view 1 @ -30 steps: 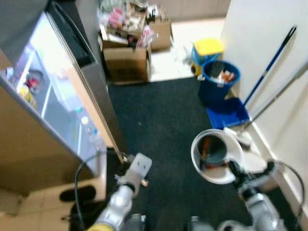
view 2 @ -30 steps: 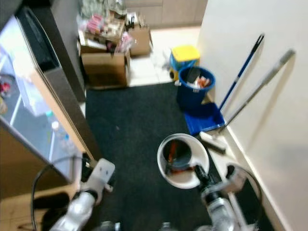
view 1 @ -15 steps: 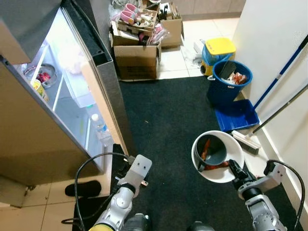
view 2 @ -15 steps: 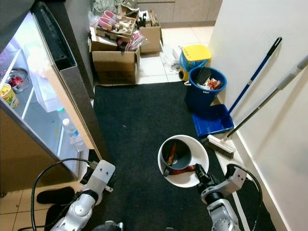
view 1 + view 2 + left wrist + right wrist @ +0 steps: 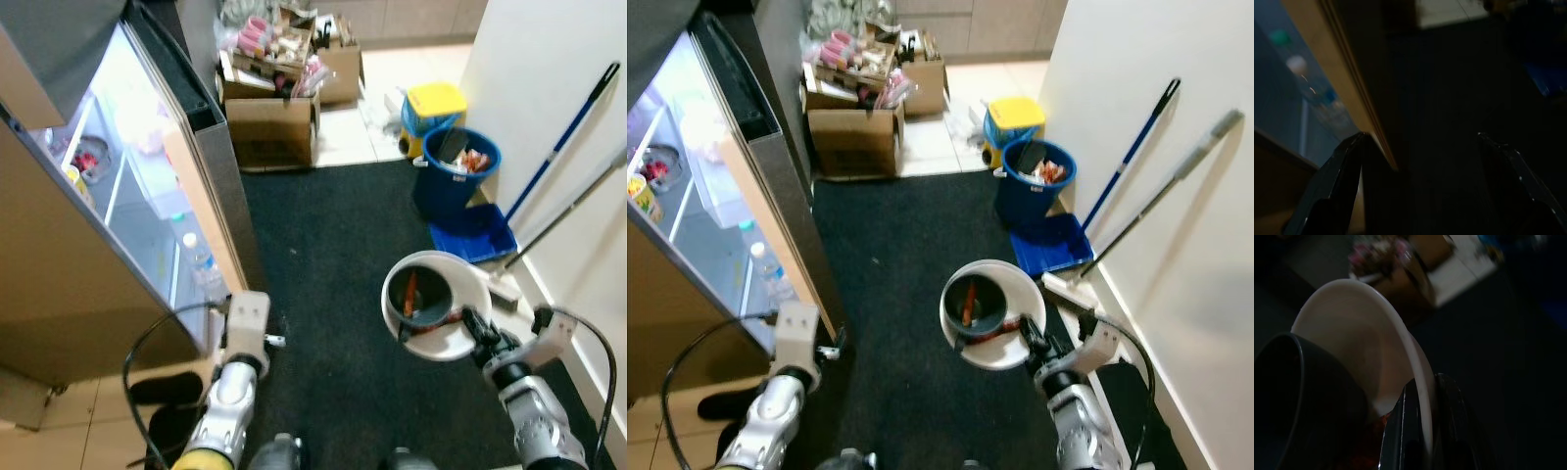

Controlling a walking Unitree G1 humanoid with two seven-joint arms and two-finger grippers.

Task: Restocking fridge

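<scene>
Low before me, white bowl (image 5: pixel 438 305) with a dark grey cup (image 5: pixel 423 298) and reddish bits inside, above black carpet (image 5: pixel 333 255), my right hand (image 5: pixel 472 323) clamped on its rim, left hand (image 5: pixel 1420 142) open, empty, beside the open fridge (image 5: pixel 127 186).

Open fridge (image 5: pixel 147 186) on our left; plate (image 5: pixel 438 305) held right, cup (image 5: pixel 419 297) on it; boxes (image 5: pixel 279 108), bin (image 5: pixel 453 181) ahead.

Smooth white plastic bowl (image 5: pixel 438 311), matt carpet (image 5: pixel 333 245)
</scene>
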